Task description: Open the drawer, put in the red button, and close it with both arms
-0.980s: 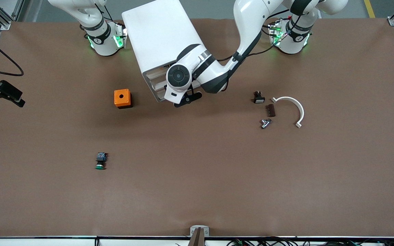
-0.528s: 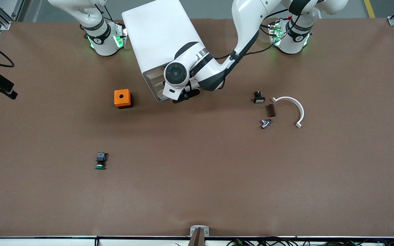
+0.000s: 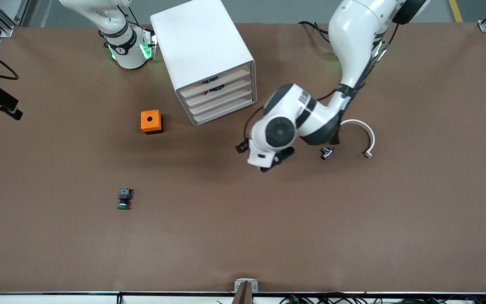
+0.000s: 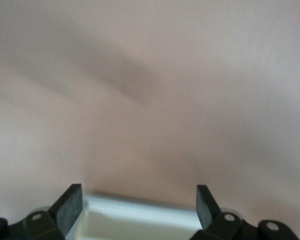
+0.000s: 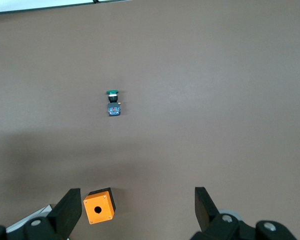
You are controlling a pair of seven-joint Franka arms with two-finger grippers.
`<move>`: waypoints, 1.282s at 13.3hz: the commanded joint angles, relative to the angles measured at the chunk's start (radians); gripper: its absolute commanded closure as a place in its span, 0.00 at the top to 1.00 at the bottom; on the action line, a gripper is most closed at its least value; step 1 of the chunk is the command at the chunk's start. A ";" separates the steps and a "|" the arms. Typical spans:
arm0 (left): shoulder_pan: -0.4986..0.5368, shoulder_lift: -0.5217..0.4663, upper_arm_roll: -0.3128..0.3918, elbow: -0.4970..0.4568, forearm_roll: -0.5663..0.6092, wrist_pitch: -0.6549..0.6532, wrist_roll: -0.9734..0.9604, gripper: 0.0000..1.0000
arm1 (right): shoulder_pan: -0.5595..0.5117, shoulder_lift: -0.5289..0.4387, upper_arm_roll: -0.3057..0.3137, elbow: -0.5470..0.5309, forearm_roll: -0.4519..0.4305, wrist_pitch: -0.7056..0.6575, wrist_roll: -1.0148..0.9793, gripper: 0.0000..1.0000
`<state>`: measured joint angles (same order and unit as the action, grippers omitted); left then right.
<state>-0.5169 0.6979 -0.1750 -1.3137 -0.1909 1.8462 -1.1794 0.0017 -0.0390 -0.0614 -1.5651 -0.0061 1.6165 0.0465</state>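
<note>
Brown table (image 3: 243, 236); drawer (image 3: 217, 89) apart from left jaws (image 4: 138, 206), spread.

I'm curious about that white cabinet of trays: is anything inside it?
In the white cabinet, the top two drawers show small dark and reddish items through their front gaps. They are too small to identify. The two drawers below show nothing; their insides are hidden by their fronts.
</note>
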 commanded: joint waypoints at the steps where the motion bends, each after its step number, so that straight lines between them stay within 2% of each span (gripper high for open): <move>1: 0.060 -0.069 -0.004 -0.012 0.141 -0.007 0.003 1.00 | -0.002 0.013 0.005 0.017 -0.002 -0.006 0.001 1.00; 3: 0.128 -0.115 -0.006 -0.012 0.220 -0.007 0.026 1.00 | -0.002 0.014 0.005 0.017 -0.002 -0.003 0.003 1.00; 9: 0.236 -0.193 -0.017 -0.004 0.226 -0.002 0.176 1.00 | -0.017 0.019 0.008 -0.016 0.000 0.045 0.003 1.00; 11: 0.251 -0.228 -0.015 -0.007 0.222 -0.012 0.197 1.00 | -0.058 0.019 0.049 -0.016 -0.002 0.045 0.001 1.00; 13: 0.277 -0.250 -0.015 -0.007 0.226 -0.114 0.265 1.00 | -0.054 0.016 0.051 -0.018 0.000 0.045 0.003 1.00; 17: 0.349 -0.291 -0.015 -0.004 0.228 -0.153 0.369 1.00 | -0.055 0.014 0.051 -0.019 0.000 0.045 0.003 1.00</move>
<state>-0.2063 0.4477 -0.1781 -1.3020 0.0148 1.7178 -0.8499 -0.0274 -0.0119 -0.0323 -1.5736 -0.0061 1.6534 0.0467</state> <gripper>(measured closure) 0.000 0.000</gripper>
